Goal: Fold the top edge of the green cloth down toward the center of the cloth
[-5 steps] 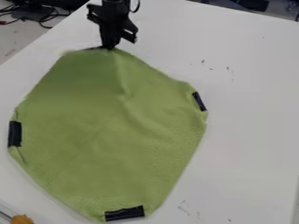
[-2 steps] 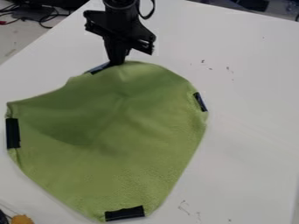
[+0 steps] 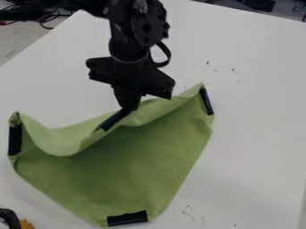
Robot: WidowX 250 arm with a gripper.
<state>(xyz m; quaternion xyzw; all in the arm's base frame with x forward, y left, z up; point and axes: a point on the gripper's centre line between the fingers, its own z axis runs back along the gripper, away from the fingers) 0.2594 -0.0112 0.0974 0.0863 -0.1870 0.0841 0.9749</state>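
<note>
Beyond the tabletop's left edge, dark cables (image 3: pixel 44 19) lie in a loose tangle. Toward the near left of the tabletop (image 3: pixel 251 134), a rounded black thing (image 3: pixel 8 218) sits just beside a small orange-yellow thing (image 3: pixel 26 224); their nearer parts are cut off.

From the left side of the tabletop toward its middle spreads the green cloth (image 3: pixel 119 167), soft and slightly fuzzy. Its left corner stands up a little in a crumpled peak and bears an upright dark strip (image 3: pixel 15 140). From there the far edge dips in a deep, rounded sag, the cloth's paler underside turned over toward the near side, while the face below it is a deeper, shaded green. Next comes a slanting dark strip (image 3: pixel 113 120) on the raised edge, where the black pincer (image 3: pixel 127 107) is pressed together, pinching the cloth right beside that strip. At the near end, the cloth lies low and fairly smooth, with a nearly level dark strip (image 3: pixel 127 218) along its blunt tip. Farther right, the fold rises to a pointed corner edged by a steep dark strip (image 3: pixel 206 101). Small dark marks (image 3: pixel 233 70) speckle the tabletop to its right.
</note>
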